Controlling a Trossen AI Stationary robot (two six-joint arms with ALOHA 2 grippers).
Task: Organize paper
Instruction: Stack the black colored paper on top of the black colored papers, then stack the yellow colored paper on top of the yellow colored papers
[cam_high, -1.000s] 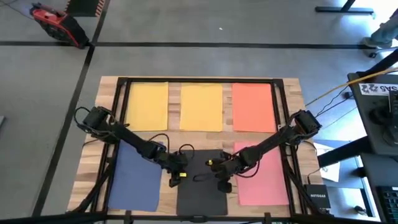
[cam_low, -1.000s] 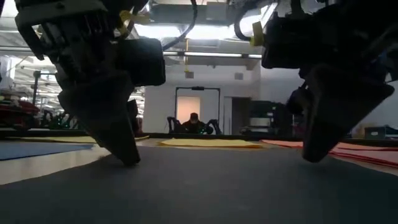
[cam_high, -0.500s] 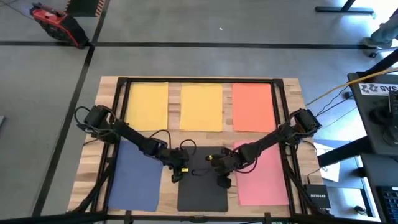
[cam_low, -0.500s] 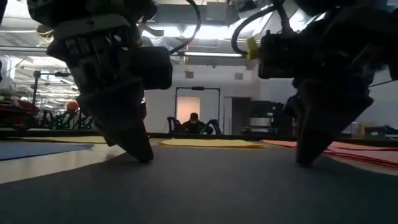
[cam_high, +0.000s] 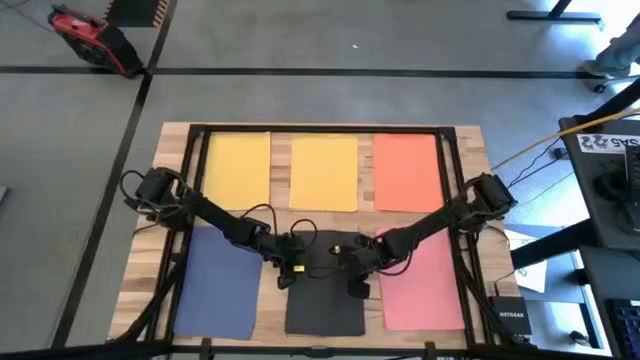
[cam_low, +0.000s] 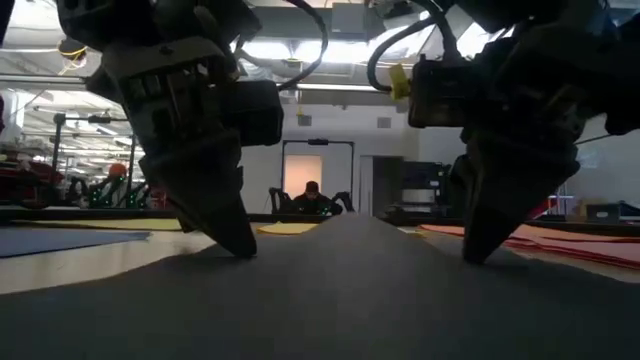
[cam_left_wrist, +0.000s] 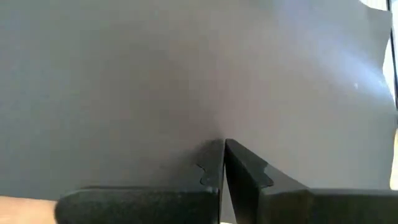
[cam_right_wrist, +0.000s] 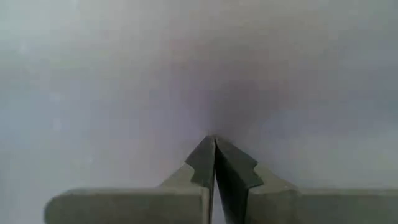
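A dark grey-black sheet of paper (cam_high: 325, 305) lies at the near middle of the table, with a blue sheet (cam_high: 215, 290) to its left and a pink sheet (cam_high: 425, 295) to its right. Two yellow sheets (cam_high: 237, 170) (cam_high: 323, 172) and an orange sheet (cam_high: 405, 172) lie flat along the far side. My left gripper (cam_high: 283, 277) and my right gripper (cam_high: 357, 288) are both shut, tips down on the dark sheet. Between them the sheet rises in a low hump (cam_low: 350, 228). My left gripper (cam_left_wrist: 224, 144) presses its shut fingertips (cam_low: 243, 248) down on the dark sheet's left part (cam_left_wrist: 186, 118), coming from above at a slant. The sheet stays on the table there. My right gripper (cam_right_wrist: 214, 140) presses its shut fingertips (cam_low: 470, 255) down on the dark sheet's right part (cam_right_wrist: 214, 106), also slanting from above. The paper between the two tips bows upward.
A black frame (cam_high: 320, 128) runs round the tabletop. Bare wood strips (cam_high: 365, 170) show between the sheets. A small box (cam_high: 510, 322) sits at the near right corner, and a person sits in the room beyond the far edge (cam_low: 312, 192).
Both grippers, shut throughout and tips on the dark sheet, have slid toward each other. The dark sheet, flat a second ago, has buckled into a low hump between them while its outer parts stay on the table.
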